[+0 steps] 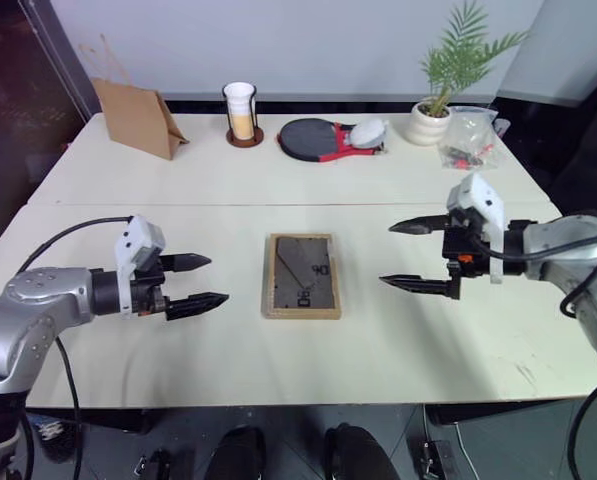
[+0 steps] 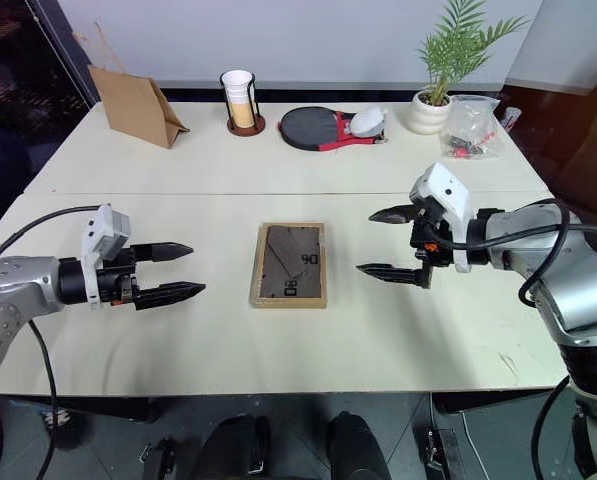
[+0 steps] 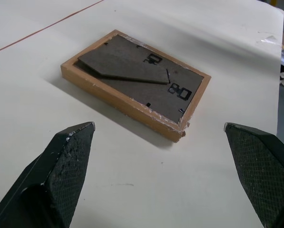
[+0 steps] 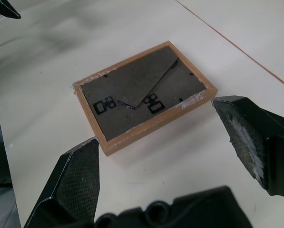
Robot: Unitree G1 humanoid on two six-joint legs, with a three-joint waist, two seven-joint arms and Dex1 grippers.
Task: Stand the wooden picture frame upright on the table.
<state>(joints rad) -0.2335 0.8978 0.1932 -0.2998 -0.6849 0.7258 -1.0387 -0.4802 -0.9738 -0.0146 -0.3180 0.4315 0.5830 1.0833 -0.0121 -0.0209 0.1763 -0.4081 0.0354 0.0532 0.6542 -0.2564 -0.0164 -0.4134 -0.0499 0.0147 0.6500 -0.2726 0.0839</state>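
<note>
The wooden picture frame [image 1: 302, 276] lies flat, face down, in the middle of the table [image 1: 278, 180]. Its dark back and folded stand face up [image 3: 142, 76]. My left gripper [image 1: 196, 283] hovers open to the frame's left, fingers pointing at it, a hand's width away. On the frame's right my right gripper [image 1: 410, 256] hangs open too, aimed at the frame from a similar distance. Both wrist views show the frame [image 4: 144, 95] ahead of spread fingers [image 3: 68, 161], with nothing between them.
Along the table's far edge stand a brown paper bag [image 1: 136, 117], a cup holder with cups [image 1: 241, 114], a table-tennis bat [image 1: 323, 139], a potted plant [image 1: 436, 100] and a clear plastic bag [image 1: 470, 138]. A seam [image 1: 278, 205] crosses the tabletop behind the frame.
</note>
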